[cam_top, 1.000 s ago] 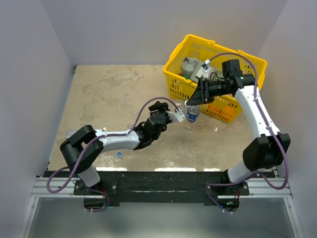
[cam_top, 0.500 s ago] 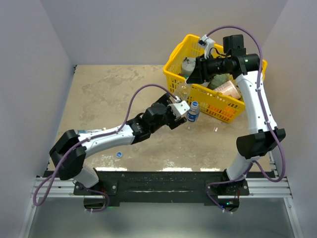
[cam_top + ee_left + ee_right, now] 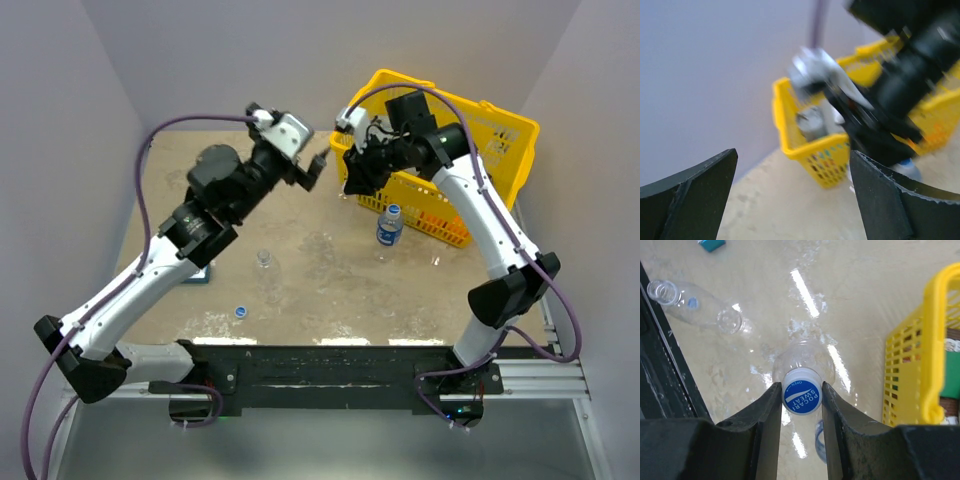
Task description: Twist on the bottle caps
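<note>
Beige tabletop (image 3: 330,290); two bottles (image 3: 389,225) (image 3: 263,262); third bottle (image 3: 805,357) in right tool (image 3: 801,390); one loose cap (image 3: 240,311)

Down at the bottom edge the left gripper (image 3: 792,165) has its two dark fingers (image 3: 695,200) spread wide apart, with nothing between them. Past them sits a yellow basket (image 3: 810,150) on the mottled beige table (image 3: 780,210), a grey can (image 3: 811,124) inside it near the front wall. The right arm (image 3: 900,80), black with a pale part and badly blurred, reaches across in front of the basket, a purple cable (image 3: 817,22) rising above it. A blurred blue and white shape (image 3: 907,167) shows just under that arm, against the beige table and the basket
</note>
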You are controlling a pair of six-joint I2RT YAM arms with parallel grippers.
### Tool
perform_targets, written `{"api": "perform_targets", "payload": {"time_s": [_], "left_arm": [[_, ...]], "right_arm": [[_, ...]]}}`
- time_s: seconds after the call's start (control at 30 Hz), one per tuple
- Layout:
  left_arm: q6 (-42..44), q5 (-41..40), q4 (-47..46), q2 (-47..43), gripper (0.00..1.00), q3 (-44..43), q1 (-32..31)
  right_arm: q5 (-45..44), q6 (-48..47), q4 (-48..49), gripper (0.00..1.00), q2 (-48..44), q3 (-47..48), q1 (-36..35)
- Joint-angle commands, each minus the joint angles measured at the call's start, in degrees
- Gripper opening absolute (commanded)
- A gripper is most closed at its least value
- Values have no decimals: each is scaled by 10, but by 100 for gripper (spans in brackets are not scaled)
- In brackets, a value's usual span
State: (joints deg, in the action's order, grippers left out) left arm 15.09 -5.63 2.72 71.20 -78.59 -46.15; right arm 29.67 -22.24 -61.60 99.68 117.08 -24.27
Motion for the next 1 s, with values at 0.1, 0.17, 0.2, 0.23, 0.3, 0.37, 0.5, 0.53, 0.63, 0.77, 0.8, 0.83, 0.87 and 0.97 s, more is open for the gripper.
{"api": "perform_targets", "payload": {"time_s": [0.1,0.17,0.2,0.23,0.3,0.37,0.5,0.53,0.63,0.77,0.8,0.83,0.87,0.97], "left_arm": [[93,-65,-52,-11,100,-65,75],[93,-73,-55,-16,99,-49,89],[93,-73,-55,-18,99,-44,91],[89,-70,-54,-22,100,-36,91],[79,-61,-49,-21,99,-33,91],[76,-59,-50,-19,99,-29,92],[72,-68,-61,-9,100,-31,93],[73,-68,-63,-7,99,-31,94],[72,-69,-67,-6,99,-30,93],[71,-70,-65,-6,99,-27,93],[69,-69,-65,-7,99,-25,94],[69,-70,-65,-7,100,-24,93],[70,-70,-65,-8,99,-23,93],[67,-70,-67,-8,99,-17,94]], "right_arm": [[-88,-62,71,0,-23,-46,-36],[-101,-60,91,0,-24,-54,-45],[-114,-57,97,0,-25,-59,-48],[-117,-55,99,0,-24,-62,-50],[-124,-52,103,0,-20,-76,-56],[-130,-51,109,0,-22,-99,-60],[-151,-56,124,0,-29,-136,-66],[-155,-57,126,0,-28,-141,-66],[-161,-61,134,0,-27,-152,-67],[-167,-58,144,0,-17,-163,-69],[-167,-58,146,0,-15,-165,-69],[-167,-57,148,0,-14,-166,-69],[-168,-57,148,0,-12,-170,-69],[-174,-60,150,7,-11,-178,-72]]}}
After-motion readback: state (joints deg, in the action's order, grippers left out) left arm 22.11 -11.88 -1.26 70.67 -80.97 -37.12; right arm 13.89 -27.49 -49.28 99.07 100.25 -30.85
